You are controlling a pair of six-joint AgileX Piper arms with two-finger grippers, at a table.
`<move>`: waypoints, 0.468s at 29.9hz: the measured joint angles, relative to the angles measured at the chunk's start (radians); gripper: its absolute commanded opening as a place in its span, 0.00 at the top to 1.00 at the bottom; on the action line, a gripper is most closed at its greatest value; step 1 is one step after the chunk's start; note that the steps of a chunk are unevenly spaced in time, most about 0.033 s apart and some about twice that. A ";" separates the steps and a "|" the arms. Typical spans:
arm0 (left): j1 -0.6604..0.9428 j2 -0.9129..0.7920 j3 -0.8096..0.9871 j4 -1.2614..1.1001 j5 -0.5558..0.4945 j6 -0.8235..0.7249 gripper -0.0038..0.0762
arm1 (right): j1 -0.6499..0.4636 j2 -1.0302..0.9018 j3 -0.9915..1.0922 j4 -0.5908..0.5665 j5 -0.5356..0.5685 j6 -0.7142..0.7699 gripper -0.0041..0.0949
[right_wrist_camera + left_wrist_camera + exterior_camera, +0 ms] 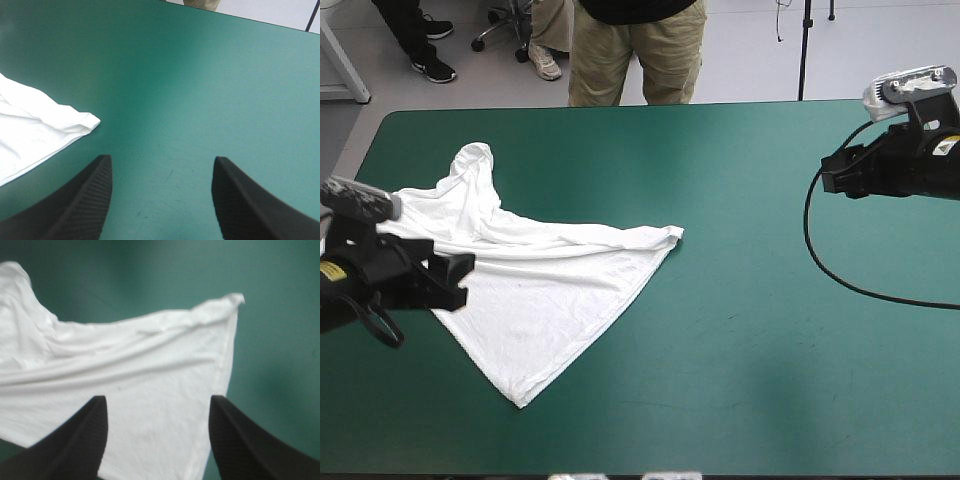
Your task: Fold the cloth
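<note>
T-shirt (545,300) is laid loosely spread on the left half of the teal-green cover (750,350); left gripper (157,400) is held released over it, seemingly for a grasp, while right gripper (162,160), likewise released, is held well apart

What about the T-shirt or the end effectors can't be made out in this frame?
Left wrist view: the T-shirt runs past the picture's edges beside the left end effector, so its outline is cut off.
High view: the left arm covers the T-shirt's part nearest the table's left edge.
Right wrist view: only one T-shirt corner shows, ahead of the right end effector.
</note>
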 measured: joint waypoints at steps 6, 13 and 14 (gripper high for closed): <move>-0.153 -0.090 0.292 0.046 -0.031 0.005 0.43 | 0.000 0.000 0.000 0.020 -0.015 0.000 0.40; -0.348 -0.086 0.500 0.087 -0.104 0.054 0.43 | 0.000 0.000 0.000 0.035 -0.019 0.003 0.40; -0.371 -0.081 0.510 0.109 -0.106 0.053 0.43 | 0.000 0.000 0.000 0.035 -0.019 0.003 0.40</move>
